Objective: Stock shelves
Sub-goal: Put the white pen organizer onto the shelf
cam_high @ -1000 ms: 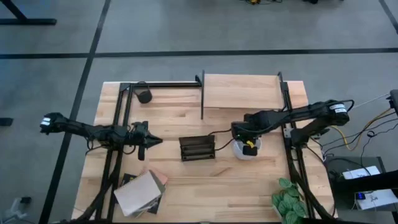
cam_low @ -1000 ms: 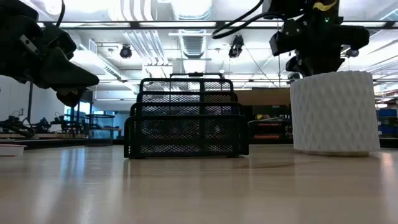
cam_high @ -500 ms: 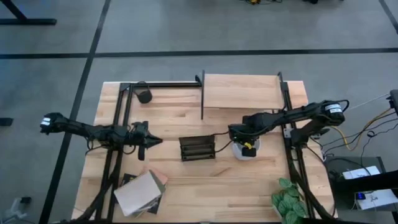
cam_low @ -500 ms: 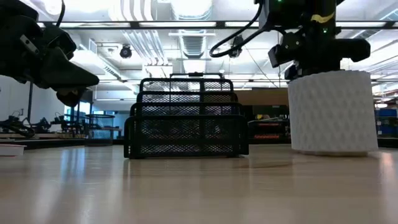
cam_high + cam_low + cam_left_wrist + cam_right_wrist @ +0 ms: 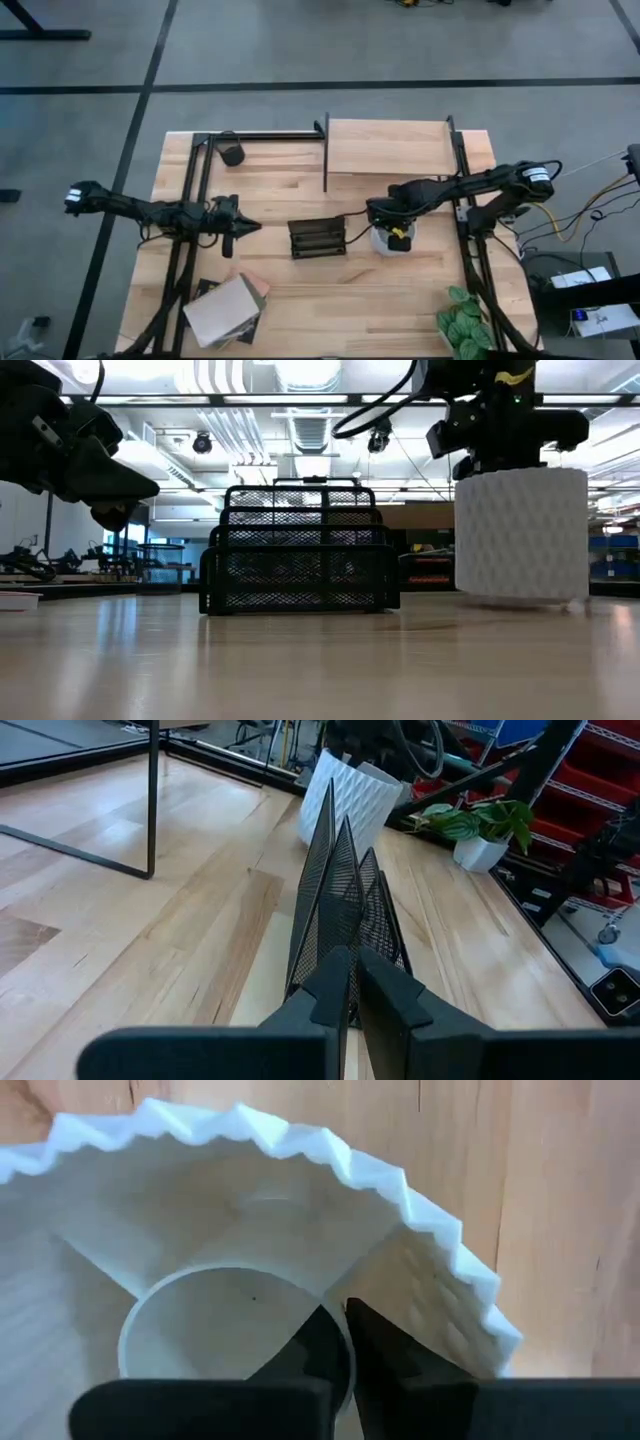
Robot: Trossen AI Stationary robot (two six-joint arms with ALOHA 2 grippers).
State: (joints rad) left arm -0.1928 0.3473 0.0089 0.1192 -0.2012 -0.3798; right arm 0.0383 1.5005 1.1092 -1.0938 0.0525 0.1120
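Observation:
A white faceted pot stands right of the black mesh rack at mid table. My right gripper reaches down into its mouth and is shut on it. Behind them at the far edge are the shelves, a black frame with a pale board. Left of the rack, my left gripper hangs shut and holds nothing, pointing at the rack. My right gripper pinches the wall of the round inner cup inside the pot, one finger inside that cup and one outside it. The fingers come from above, pointing down. The pot hangs upright below them, its base just off the tabletop or barely on it.
A black cup stands at the far left by a bare black frame. A stack of books lies near the front left, and a potted plant is at the front right. Bare tabletop lies in front of the rack.
My right gripper has moved a little toward the table's left edge and up, carrying the white pot. The pot has shifted toward the rack and risen slightly, staying upright.

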